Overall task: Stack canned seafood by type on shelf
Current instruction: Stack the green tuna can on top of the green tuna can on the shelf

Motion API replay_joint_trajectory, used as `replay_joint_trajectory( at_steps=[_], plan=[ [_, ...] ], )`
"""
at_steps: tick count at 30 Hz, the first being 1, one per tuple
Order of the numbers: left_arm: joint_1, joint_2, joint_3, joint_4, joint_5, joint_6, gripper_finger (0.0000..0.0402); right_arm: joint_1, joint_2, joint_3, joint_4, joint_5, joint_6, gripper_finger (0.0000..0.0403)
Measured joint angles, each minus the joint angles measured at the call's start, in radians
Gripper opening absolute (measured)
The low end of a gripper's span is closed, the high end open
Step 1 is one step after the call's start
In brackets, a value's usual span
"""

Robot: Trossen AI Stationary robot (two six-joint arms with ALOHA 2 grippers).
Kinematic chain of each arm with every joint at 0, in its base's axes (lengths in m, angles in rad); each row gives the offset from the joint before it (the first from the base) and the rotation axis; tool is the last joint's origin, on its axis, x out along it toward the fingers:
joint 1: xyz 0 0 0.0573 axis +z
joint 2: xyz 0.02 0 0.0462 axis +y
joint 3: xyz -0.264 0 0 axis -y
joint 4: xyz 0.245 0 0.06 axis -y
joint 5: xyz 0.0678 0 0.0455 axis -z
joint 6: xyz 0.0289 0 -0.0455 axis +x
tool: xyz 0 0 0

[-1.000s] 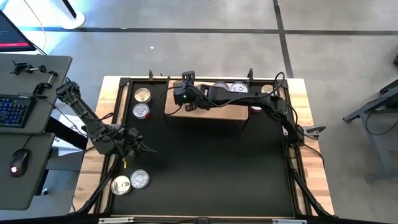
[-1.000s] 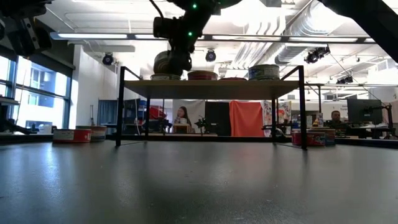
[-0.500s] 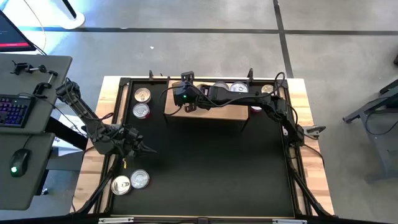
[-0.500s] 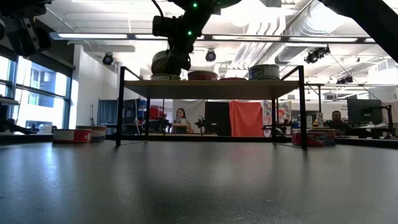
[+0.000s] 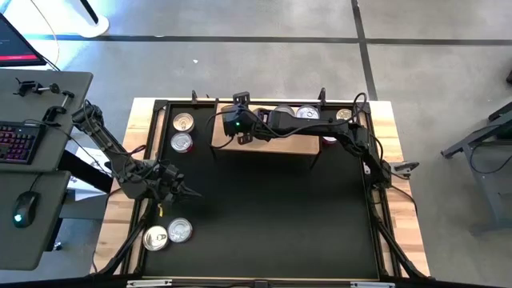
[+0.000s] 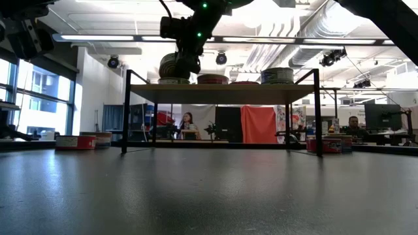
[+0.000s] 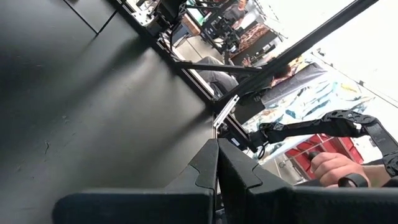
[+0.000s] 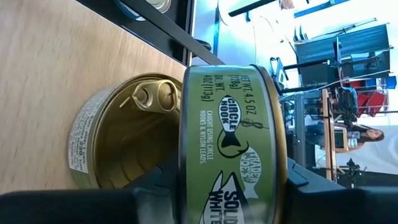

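The right end effector [image 6: 177, 65] hangs over the left end of the shelf [image 5: 264, 144], its fingers part-closed on a green-labelled can [image 8: 233, 143] that it holds clear above a gold-lidded can [image 8: 127, 134] already resting on the wooden board. In the low view the carried can sits just above the one below, slightly tilted and not yet settled on it. To finish this placement well, I would judge that the held can should first be levelled and centred over the gold lid, since in the right wrist view it looks offset toward one rim; then lowered straight down until the bases meet, and only then released, with the fingers opening just enough to clear the sides so the stack is not nudged. Other cans stand along the shelf to the right, including a red-sided can [image 6: 213, 79]. Two loose cans [image 5: 183, 132] lie on the surface left of the shelf and another pair [image 5: 168, 234] near the mat's front left corner. The left end effector [image 5: 180, 190] waits over the left side of the black mat [image 5: 264, 216], its fingers pressed together and holding nothing.
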Motion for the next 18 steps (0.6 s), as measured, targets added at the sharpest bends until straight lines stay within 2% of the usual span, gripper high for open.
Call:
replay_joint_trajectory(
  at_steps=[9,18],
  plan=[
    [0.000,0.000,0.000,0.000,0.000,0.002,0.0000,0.001,0.000,0.000,0.001,-0.005,0.001,0.0137],
    [0.000,0.000,0.000,0.000,0.000,0.007,0.0000,0.002,0.000,0.000,0.000,0.002,0.001,0.0224]
  ],
)
